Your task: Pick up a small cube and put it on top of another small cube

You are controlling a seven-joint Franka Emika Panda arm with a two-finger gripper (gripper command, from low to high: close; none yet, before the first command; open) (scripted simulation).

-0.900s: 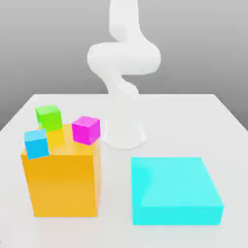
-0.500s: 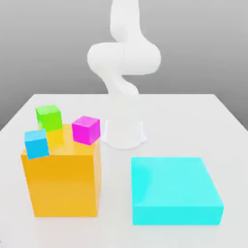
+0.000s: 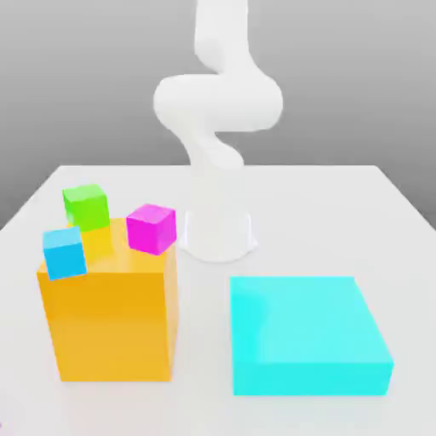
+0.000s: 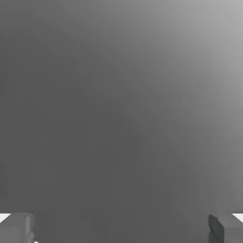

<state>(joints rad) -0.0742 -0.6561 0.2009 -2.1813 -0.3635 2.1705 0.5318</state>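
A white Panda arm [image 3: 217,111] rises from its round base [image 3: 219,234] near the back of a glossy white table [image 3: 400,247], its upper links bending out of the exterior view's top edge. Behind the table the room is a plain grey backdrop, darker low down and lighter higher up, with no walls or furniture to tell apart.

At the front of the table, on the exterior view's left, stands a tall orange block [image 3: 111,319]. Three small glossy cubes sit on its top face: a green cube [image 3: 85,206] at the back left corner, a blue cube [image 3: 65,252] at the front left edge, and a magenta cube [image 3: 152,227] at the back right corner, nearest the arm's base. The three are apart from one another, each turned slightly off the block's edges. From this angle the magenta cube reads as pink with a purple shaded side; whether it is the pinker or the more violet of the task's pair cannot be told here.

On the exterior view's right, well apart from the orange block, lies a low, wide cyan slab [image 3: 306,332], its top face bare and lightly reflective.

In the hand view the gripper [image 4: 121,230] faces smooth grey background. Its two dark grey fingertips [image 4: 227,228] stand at opposite lower corners of the picture, spread wide with nothing between them.
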